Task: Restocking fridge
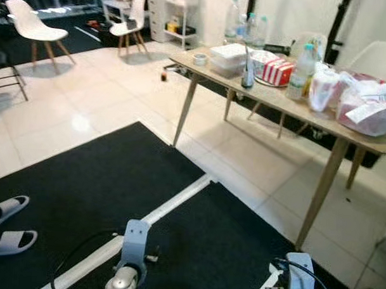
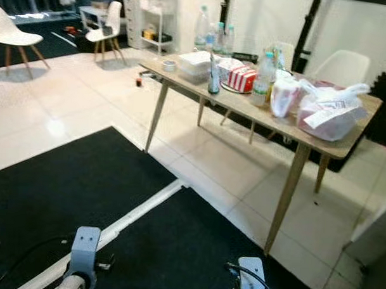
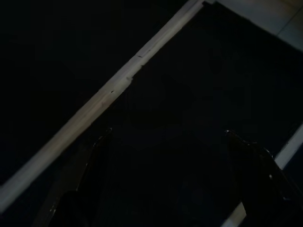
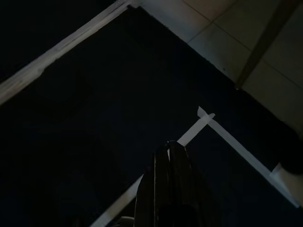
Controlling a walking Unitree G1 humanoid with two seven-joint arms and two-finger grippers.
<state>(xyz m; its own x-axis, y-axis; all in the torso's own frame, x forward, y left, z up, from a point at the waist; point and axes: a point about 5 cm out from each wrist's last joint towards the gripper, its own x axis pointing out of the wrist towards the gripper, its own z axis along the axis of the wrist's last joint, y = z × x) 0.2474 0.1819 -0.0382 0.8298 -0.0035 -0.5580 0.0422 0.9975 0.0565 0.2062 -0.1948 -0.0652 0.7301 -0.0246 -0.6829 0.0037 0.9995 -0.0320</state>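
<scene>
We are looking down across a pale tiled floor (image 1: pixel 106 97) toward a long wooden table (image 1: pixel 289 106) that is running from the upper middle to the right edge of the head views. The goods for the fridge are sitting on that table: a stack of clear plastic containers (image 1: pixel 229 59) near its far end, a red and white striped box (image 1: pixel 276 71) beside them, a dark slim bottle (image 1: pixel 248 73) standing at the front edge, several clear water bottles (image 1: pixel 245 22) behind, a pale drink bottle (image 1: pixel 300 71), and tied plastic bags (image 1: pixel 365 103) at the near end on the right. A roll of tape (image 1: pixel 200 59) is lying at the table's far corner. Black mats (image 1: pixel 96 185) joined by a white strip (image 1: pixel 172 204) are covering the lower half of the frame, and both pale blue arms are hanging low over them at the bottom edge. The left gripper (image 3: pixel 165 142) is holding its two fingers wide apart over the dark mat, gripping nothing. The right gripper (image 4: pixel 169 151) is keeping its fingers pressed together, empty. At the lower left, a person's feet in white slippers (image 1: pixel 9 224) are resting on the mat. White chairs (image 1: pixel 32 25) are standing in the upper left.
</scene>
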